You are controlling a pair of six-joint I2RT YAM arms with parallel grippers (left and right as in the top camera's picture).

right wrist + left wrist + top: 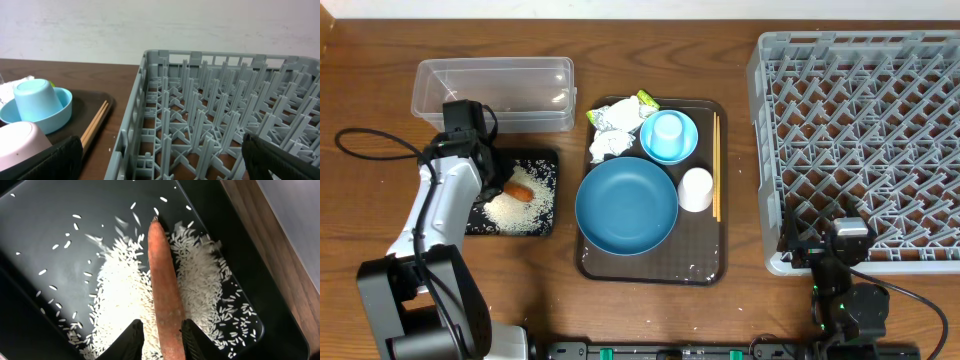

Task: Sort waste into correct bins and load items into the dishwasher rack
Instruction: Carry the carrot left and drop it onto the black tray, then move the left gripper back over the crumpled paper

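- Left gripper (161, 329): my fingers (134, 336) stand parted on either side of the carrot (165, 290). A gap shows at one finger, so I am not clamping it.
- Black tray (548, 160), near the left edge of the tabletop: it holds a heap of rice (120, 300) with loose grains scattered around it. The carrot lies on the heap.
- Clear tub (495, 95): it stands just behind the black tray, toward the far left corner of the tabletop.
- Brown serving tray (705, 255), mid-tabletop: it holds the dark-blue bowl (626, 205) at its front. The saucer (686, 150) sits at its back, with the light-blue cup (667, 132) upside down in it.
- The white cup (696, 189) stands between bowl and chopsticks (716, 165), which lie along the tray's right edge.
- Paper wads (610, 135) and the wrapper (647, 100) sit at the tray's far left corner.
- Dishwasher rack (860, 130): it stands at the right edge of the tabletop.
- Right gripper (162, 156): my jaws are spread wide and hold nothing, at the rack's front left corner.
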